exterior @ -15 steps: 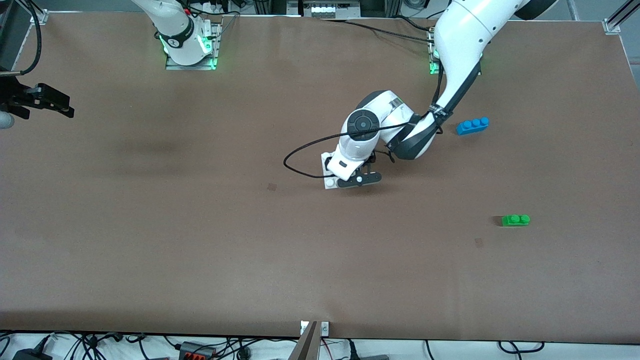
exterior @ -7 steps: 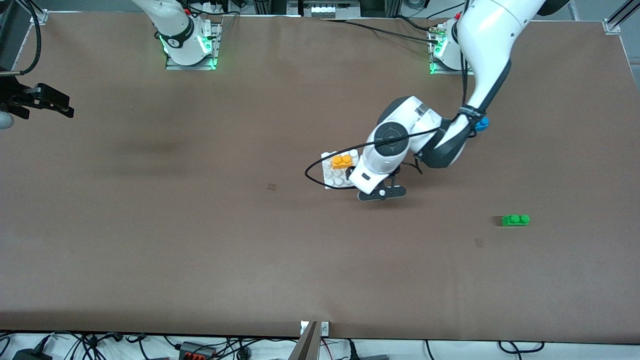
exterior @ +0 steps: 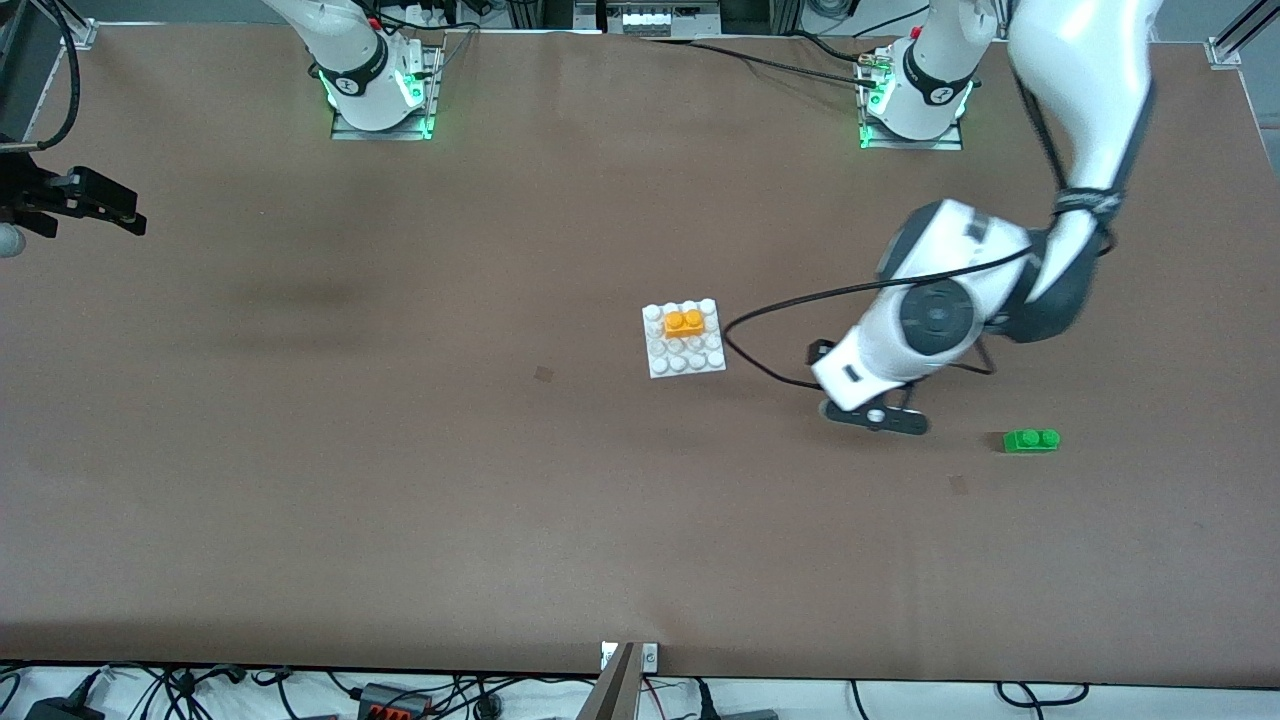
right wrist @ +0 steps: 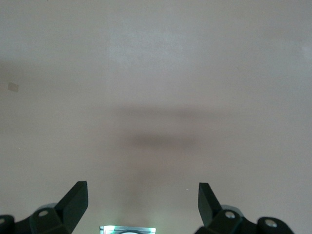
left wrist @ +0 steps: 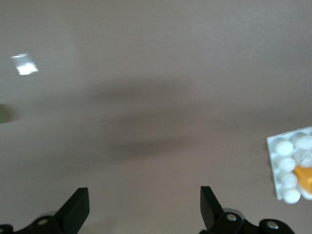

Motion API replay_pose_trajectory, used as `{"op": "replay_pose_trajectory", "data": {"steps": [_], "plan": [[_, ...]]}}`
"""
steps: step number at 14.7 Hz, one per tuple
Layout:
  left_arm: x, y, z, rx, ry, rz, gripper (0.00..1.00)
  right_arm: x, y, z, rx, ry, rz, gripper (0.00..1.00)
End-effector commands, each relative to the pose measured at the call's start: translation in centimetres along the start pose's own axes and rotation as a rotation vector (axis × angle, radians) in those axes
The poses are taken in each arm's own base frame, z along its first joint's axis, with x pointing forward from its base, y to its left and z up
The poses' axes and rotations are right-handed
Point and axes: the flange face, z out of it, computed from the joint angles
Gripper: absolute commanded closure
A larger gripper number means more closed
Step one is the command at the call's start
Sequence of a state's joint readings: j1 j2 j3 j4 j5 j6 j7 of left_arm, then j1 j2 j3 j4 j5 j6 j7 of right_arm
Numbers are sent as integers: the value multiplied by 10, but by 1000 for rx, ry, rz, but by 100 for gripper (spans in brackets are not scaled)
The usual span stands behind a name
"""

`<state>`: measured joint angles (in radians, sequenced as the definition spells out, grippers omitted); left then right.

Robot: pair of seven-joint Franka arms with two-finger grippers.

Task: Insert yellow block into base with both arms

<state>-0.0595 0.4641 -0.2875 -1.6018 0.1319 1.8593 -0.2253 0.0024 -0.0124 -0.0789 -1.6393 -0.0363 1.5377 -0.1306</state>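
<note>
The left gripper (exterior: 876,417) is moving away from the base (exterior: 684,339) toward the green brick (exterior: 1031,440), uncovering the yellow block (exterior: 684,322) seated on the base and hiding the blue brick.

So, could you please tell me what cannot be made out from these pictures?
- Blue brick: not visible in the front view; if still on the table, the left arm covers it.
- Base and yellow block: cut off by the left wrist view's edge.
- Green brick: only a blurred sliver at the left wrist view's edge.
- Right tool: only its open fingertips show in its wrist view; the front view crops it.
</note>
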Motion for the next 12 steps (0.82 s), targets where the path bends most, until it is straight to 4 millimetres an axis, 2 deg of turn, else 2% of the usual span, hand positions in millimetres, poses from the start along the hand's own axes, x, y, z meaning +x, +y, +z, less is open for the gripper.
{"op": "replay_pose_trajectory", "data": {"steps": [1,4,6,8,9,11,12], "plan": [[-19,-66,-43,-52,12,19,0,-1,0,-3,17,-2,9,0],[-53,-108,-97,-29,6,-21,0,-1,0,-3,17,-2,9,0],[-77,-145,-128,-31,20,-11,0,-1,0,-3,17,-2,8,0],[-98,-163,-158,-28,52,23,0,-1,0,-3,17,-2,8,0],[-102,-167,-168,-26,64,14,0,-1,0,-3,17,-4,8,0],[-98,-167,-185,-22,87,-2,0,-1,0,-3,17,-4,8,0],[-105,-163,-190,-26,49,-19,0,-1,0,-3,17,-4,8,0]]}}
